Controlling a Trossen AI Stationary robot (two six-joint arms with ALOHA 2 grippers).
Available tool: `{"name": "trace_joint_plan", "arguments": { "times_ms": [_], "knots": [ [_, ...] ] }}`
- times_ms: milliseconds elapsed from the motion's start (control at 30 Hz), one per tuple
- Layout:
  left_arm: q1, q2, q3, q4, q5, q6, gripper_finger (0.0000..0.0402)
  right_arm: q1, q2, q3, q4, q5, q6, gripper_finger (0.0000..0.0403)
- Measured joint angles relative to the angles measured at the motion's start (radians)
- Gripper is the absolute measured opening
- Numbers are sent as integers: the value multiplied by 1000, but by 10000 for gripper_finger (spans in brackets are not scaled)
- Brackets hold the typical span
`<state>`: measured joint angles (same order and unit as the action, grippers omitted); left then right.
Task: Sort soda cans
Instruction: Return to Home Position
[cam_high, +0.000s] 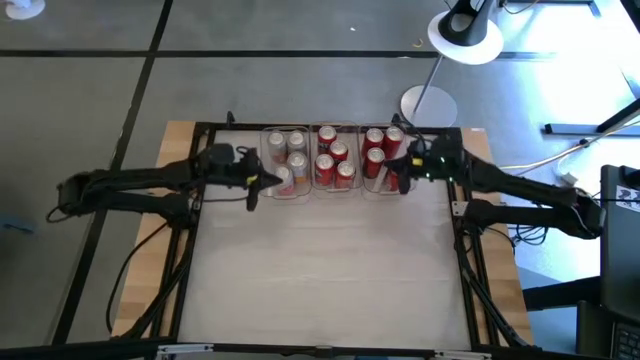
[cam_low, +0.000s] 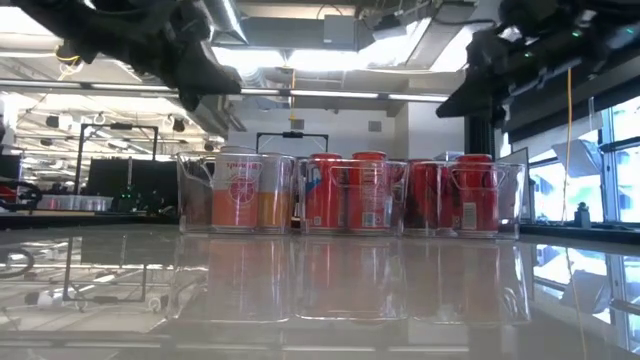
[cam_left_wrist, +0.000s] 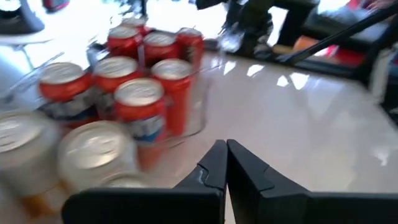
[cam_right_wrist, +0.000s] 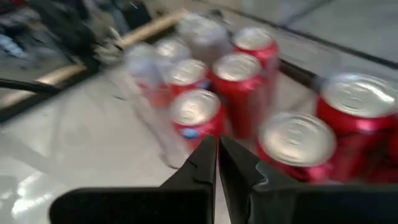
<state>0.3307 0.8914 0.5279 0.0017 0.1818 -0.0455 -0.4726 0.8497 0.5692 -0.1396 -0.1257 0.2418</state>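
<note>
Many soda cans (cam_high: 327, 155); wrist views show left gripper (cam_left_wrist: 226, 149), right gripper (cam_right_wrist: 217, 142) closed.

Just ahead of my left gripper (cam_left_wrist: 225, 149) I see soda cans (cam_left_wrist: 140, 102) of shiny metal with silvery tops, inside clear, glossy plastic bins (cam_left_wrist: 200, 115). The gripper's fingers (cam_left_wrist: 249, 180) look matt black; the table (cam_left_wrist: 311, 124) under them is smooth and mirror-glossy.

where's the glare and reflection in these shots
low view: the glossy table mirrors the cans; high view: daylight throws a bright patch on the floor, top right; left wrist view: white glare on the table.
</note>
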Motion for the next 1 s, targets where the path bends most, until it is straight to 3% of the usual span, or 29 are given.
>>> {"name": "trace_joint_plan", "arguments": {
  "times_ms": [100, 333, 600, 667, 767, 1000],
  "knots": [
    [-57, -20, -57, 106, -1, -35, 0, 53, -53, -91, 127, 0, 20, 19],
    [-134, -106, -157, 256, -28, -41, 0, 123, -229, -240, 246, -49, 6, 19],
    [-126, -193, -178, 171, -57, -16, 0, 120, -440, -288, 188, 0, -7, 19],
    [-131, -193, -178, 153, -56, -54, 0, 120, -460, -287, 187, -26, 18, 19],
    [-142, -177, -179, 117, -47, 12, 0, 120, -485, -305, 164, -105, -50, 19],
    [-143, -211, -306, 336, 17, -23, 0, 120, -578, -413, 159, -131, -62, 19]
  ]
}}
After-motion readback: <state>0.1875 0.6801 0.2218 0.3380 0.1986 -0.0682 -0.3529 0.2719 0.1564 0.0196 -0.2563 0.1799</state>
